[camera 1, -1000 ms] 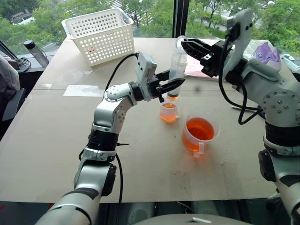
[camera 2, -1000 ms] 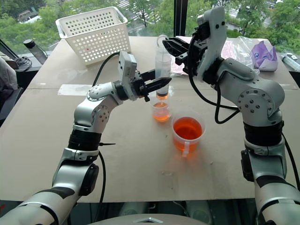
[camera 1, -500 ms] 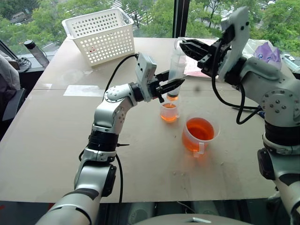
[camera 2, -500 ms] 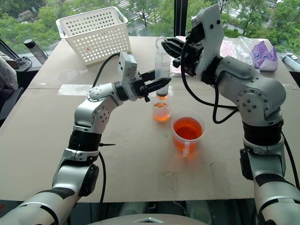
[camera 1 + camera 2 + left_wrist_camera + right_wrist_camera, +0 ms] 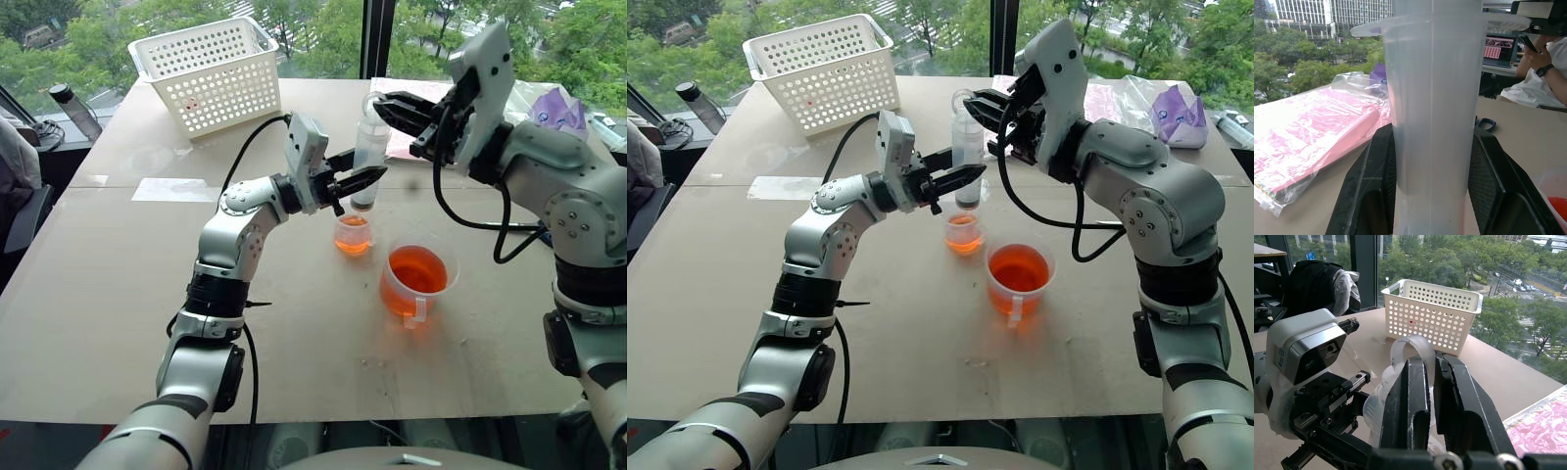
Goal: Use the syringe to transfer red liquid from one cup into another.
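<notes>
I am clamping the syringe (image 5: 369,157) upright in my left claw (image 5: 359,180), the two fingers (image 5: 1374,196) pressed to either side of its barrel. My right claw (image 5: 390,105) is clenched at the syringe's top, its fingers (image 5: 1413,401) pinched on the plunger ring (image 5: 1409,348). The barrel is looking pale and whitish along its whole length.

Taking the small cup (image 5: 353,233) as my landmark: the syringe is standing directly above it, tip pointing down toward its mouth and just clear of the rim. The small cup is holding a shallow layer of red liquid (image 5: 353,241). The beaker (image 5: 415,282) is sitting just beside the small cup, nearer to me and to my right, its handle facing me, and it is holding a much deeper pool of the same orange-red liquid. Both are resting on the table (image 5: 118,284).

Well beyond the small cup, to my left, a white basket (image 5: 208,70) is standing near the table's far edge. Beyond it to my right, a pink packet (image 5: 1312,125) is lying flat in clear wrap.
</notes>
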`<state>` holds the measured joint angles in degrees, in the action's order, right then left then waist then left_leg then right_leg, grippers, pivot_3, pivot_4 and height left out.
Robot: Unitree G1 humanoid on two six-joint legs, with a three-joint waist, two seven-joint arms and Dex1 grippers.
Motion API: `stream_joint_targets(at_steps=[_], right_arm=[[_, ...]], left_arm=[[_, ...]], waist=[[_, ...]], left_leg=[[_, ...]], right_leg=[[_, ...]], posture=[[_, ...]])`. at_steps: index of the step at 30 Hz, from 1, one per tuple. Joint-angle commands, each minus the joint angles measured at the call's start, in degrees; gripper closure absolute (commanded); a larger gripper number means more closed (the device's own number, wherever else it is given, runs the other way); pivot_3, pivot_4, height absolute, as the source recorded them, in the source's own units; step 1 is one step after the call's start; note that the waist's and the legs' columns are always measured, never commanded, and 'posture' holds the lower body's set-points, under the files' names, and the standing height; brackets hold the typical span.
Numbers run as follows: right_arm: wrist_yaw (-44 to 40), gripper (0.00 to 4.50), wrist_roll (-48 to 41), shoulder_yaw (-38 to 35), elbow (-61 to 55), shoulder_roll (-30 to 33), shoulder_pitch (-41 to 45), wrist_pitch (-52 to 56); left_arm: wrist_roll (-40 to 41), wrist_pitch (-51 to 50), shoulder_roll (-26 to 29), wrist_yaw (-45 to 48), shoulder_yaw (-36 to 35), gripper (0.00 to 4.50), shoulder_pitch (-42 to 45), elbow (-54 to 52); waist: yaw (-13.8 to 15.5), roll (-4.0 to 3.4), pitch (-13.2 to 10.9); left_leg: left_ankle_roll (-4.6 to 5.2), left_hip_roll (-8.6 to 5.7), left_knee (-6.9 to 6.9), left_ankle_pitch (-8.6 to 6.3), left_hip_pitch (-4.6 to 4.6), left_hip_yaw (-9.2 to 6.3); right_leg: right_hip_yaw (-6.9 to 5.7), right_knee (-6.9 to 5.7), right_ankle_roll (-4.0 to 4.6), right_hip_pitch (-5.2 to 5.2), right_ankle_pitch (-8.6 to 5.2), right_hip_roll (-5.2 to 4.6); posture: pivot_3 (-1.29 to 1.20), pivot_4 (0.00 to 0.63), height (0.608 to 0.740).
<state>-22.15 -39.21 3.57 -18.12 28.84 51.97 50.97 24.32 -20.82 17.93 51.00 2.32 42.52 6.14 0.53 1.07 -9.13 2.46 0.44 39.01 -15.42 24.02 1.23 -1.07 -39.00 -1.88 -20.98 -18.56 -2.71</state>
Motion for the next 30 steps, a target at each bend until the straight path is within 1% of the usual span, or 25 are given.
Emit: stream_joint_targets(at_steps=[1, 11, 13, 15, 16, 17, 18, 19, 20, 21, 22, 23, 26, 30], right_arm=[[-2.1, 4.47, 1.9, 2.8, -1.3, 0.6, -1.7, 1.4], [-5.0, 4.47, 4.4, 4.8, -2.6, 0.9, -2.8, 3.2], [-3.7, 4.47, 4.0, 3.1, -2.1, -1.0, -2.5, 3.2], [-2.6, 4.47, 1.8, -0.3, -1.0, -3.7, -1.7, 3.1], [-2.3, 3.70, 0.5, -2.2, -0.6, -4.9, -1.1, 3.5], [-2.1, 3.44, -0.5, -3.7, -0.4, -5.8, -0.8, 3.9], [-1.8, 2.97, -1.3, -5.1, -0.3, -6.5, -0.6, 4.3], [-1.0, 2.31, -1.7, -6.3, -0.2, -7.2, -0.5, 4.5], [-0.6, 1.88, -2.3, -7.5, -0.1, -7.7, -0.4, 4.6], [-0.5, 1.59, -3.0, -8.6, 0.1, -7.8, -0.3, 4.8], [-0.9, 1.05, -4.4, -9.8, 0.0, -7.7, -0.3, 5.3], [-1.6, 0.63, -5.8, -11.0, -0.2, -7.2, -0.3, 5.8], [-2.5, 0.63, -9.2, -14.2, -0.3, -6.2, -0.2, 6.3], [-1.6, 0.63, -11.5, -16.4, 0.1, -5.9, -0.3, 6.7]], left_arm=[[1.4, 1.3, 0.3, -0.7, -2.4, 3.14, 1.2, -3.2], [1.5, 1.3, 0.8, -1.0, -2.6, 3.14, 1.1, -3.6], [1.4, 1.4, 0.8, -1.0, -2.6, 3.14, 1.1, -3.6], [1.3, 1.5, 1.0, -1.0, -2.5, 3.14, 0.9, -3.7], [1.2, 1.5, 1.0, -1.0, -2.4, 3.14, 0.8, -3.7], [1.2, 1.5, 1.1, -1.0, -2.4, 3.14, 0.8, -3.7], [1.2, 1.5, 1.1, -1.0, -2.4, 3.14, 0.7, -3.7], [1.2, 1.5, 1.1, -1.1, -2.5, 3.14, 0.7, -3.8], [1.2, 1.4, 1.1, -1.1, -2.5, 3.14, 0.7, -3.8], [1.2, 1.4, 1.1, -1.2, -2.5, 3.14, 0.8, -3.8], [1.2, 1.3, 1.0, -1.3, -2.7, 3.14, 0.8, -3.9], [1.3, 1.2, 1.0, -1.3, -2.8, 3.14, 0.9, -3.9], [1.4, 0.9, 1.1, -1.4, -3.1, 3.14, 1.2, -4.0], [1.7, 0.8, 1.2, -1.4, -3.2, 3.14, 1.3, -4.1]], waist=[[0.0, 0.00, 0.0], [0.0, 0.00, 0.0], [0.0, 0.00, 0.0], [0.0, 0.00, 0.0], [-0.1, 0.00, 0.0], [-0.2, 0.00, 0.0], [-0.4, 0.00, 0.0], [-0.5, 0.00, 0.0], [-0.5, 0.00, 0.0], [-0.5, 0.00, 0.0], [-0.5, 0.00, 0.0], [-0.5, 0.00, 0.0], [-0.5, 0.00, 0.0], [-1.0, 0.00, 0.0]], left_leg=[[0.00, 0.00, 0.00, 0.00, 0.00, 0.00], [0.00, 0.00, 0.00, 0.00, 0.00, 0.00], [0.00, 0.00, 0.00, 0.00, 0.00, 0.00], [0.00, 0.00, 0.00, 0.00, 0.00, 0.00], [0.00, 0.00, -0.01, 0.00, 0.00, 0.00], [0.00, 0.00, -0.01, 0.00, 0.00, 0.00], [0.00, 0.00, -0.01, 0.00, 0.00, 0.00], [-0.01, 0.00, -0.01, 0.00, 0.00, 0.00], [-0.01, 0.00, -0.02, 0.00, 0.00, 0.00], [-0.01, 0.00, -0.02, 0.00, 0.00, 0.00], [-0.01, 0.00, -0.02, 0.00, 0.00, 0.00], [0.00, -0.01, -0.02, 0.00, 0.00, 0.00], [0.00, -0.02, -0.03, 0.00, 0.00, 0.00], [-0.01, -0.02, -0.05, 0.00, 0.00, 0.00]], right_leg=[[0.00, 0.00, 0.00, 0.00, 0.00, 0.00], [0.00, 0.00, 0.00, 0.00, 0.00, 0.00], [0.00, 0.00, 0.00, -0.01, 0.00, 0.00], [0.00, -0.01, 0.00, -0.01, 0.00, 0.00], [0.00, -0.02, 0.00, -0.01, 0.00, 0.00], [0.01, -0.02, 0.00, -0.01, 0.00, 0.00], [0.01, -0.02, 0.00, -0.01, 0.00, 0.00], [0.01, -0.03, 0.00, -0.01, 0.00, 0.00], [0.01, -0.02, 0.00, -0.01, 0.00, -0.01], [0.00, -0.02, 0.00, -0.01, 0.00, -0.01], [0.00, 0.00, 0.00, -0.01, 0.00, -0.01], [0.00, 0.00, 0.00, -0.01, 0.00, -0.02], [0.00, 0.00, 0.00, -0.01, 0.00, -0.02], [0.01, -0.01, 0.00, -0.01, 0.00, -0.01]], posture=[[0.00, 0.150, 0.740], [0.00, 0.150, 0.740], [0.00, 0.150, 0.740], [0.00, 0.150, 0.740], [0.00, 0.150, 0.740], [0.00, 0.150, 0.740], [0.00, 0.150, 0.740], [0.00, 0.150, 0.740], [0.00, 0.150, 0.740], [0.00, 0.150, 0.740], [0.00, 0.150, 0.740], [0.00, 0.150, 0.740], [0.00, 0.150, 0.740], [0.00, 0.150, 0.740]])
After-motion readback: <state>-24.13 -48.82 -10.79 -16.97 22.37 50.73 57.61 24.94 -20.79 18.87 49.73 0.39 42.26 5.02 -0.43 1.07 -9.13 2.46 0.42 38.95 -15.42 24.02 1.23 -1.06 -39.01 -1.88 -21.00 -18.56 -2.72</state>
